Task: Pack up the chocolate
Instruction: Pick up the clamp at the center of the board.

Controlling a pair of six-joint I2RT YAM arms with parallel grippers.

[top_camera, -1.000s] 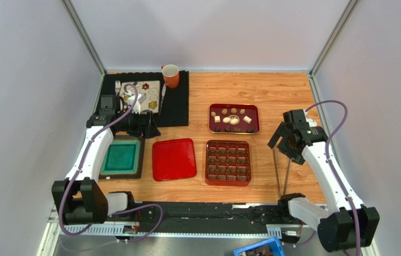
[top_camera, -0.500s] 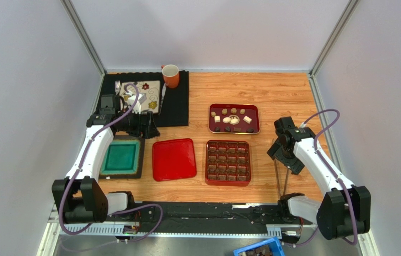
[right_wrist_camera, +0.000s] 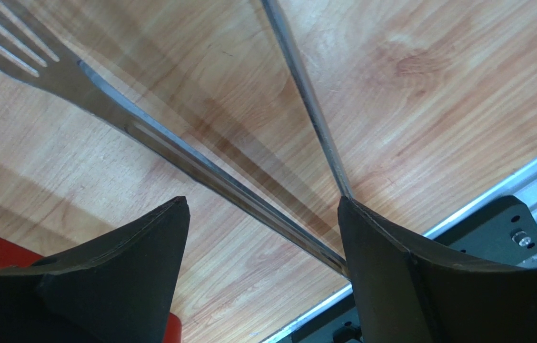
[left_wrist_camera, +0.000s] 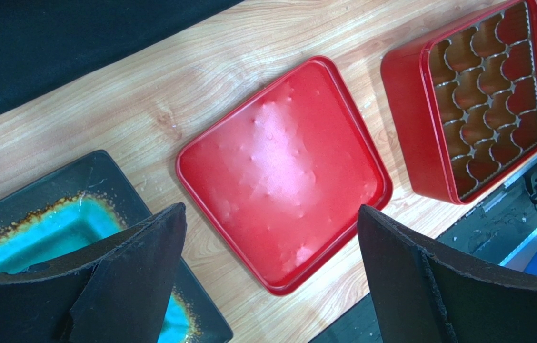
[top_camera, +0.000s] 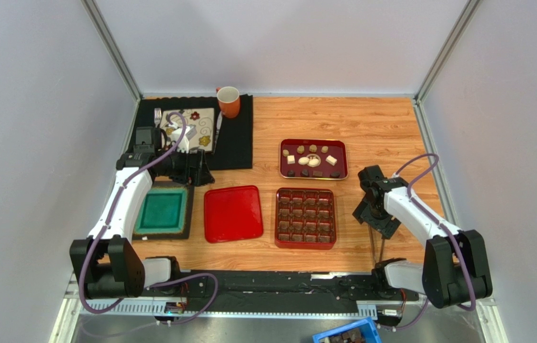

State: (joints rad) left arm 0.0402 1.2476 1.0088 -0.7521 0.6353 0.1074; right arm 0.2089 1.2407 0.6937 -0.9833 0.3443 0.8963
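Note:
The chocolate (top_camera: 312, 158), several small brown and cream pieces, lies on the dark red tray (top_camera: 341, 168) at mid-table. In front of it stands the red box (top_camera: 306, 244) with gridded compartments, also at the upper right of the left wrist view (left_wrist_camera: 411, 128). Metal tongs (top_camera: 376, 246) lie on the wood right of the box. My right gripper (top_camera: 373, 219) hangs low over them. In the right wrist view both tong arms (right_wrist_camera: 178, 156) run between its open fingers (right_wrist_camera: 260, 207), one arm against the right finger. My left gripper (left_wrist_camera: 271, 214) is open and empty above the red lid (left_wrist_camera: 282, 171).
The red lid (top_camera: 233, 213) lies left of the box, with a teal dish (top_camera: 161, 211) further left. A black mat (top_camera: 239, 146) at the back left carries a patterned plate (top_camera: 200, 121), and an orange mug (top_camera: 228, 101) stands at its far corner. The table's near edge is just in front of the tongs.
The right arm has moved down onto the tongs, and its fingers have narrowed a little. The left arm has not moved.

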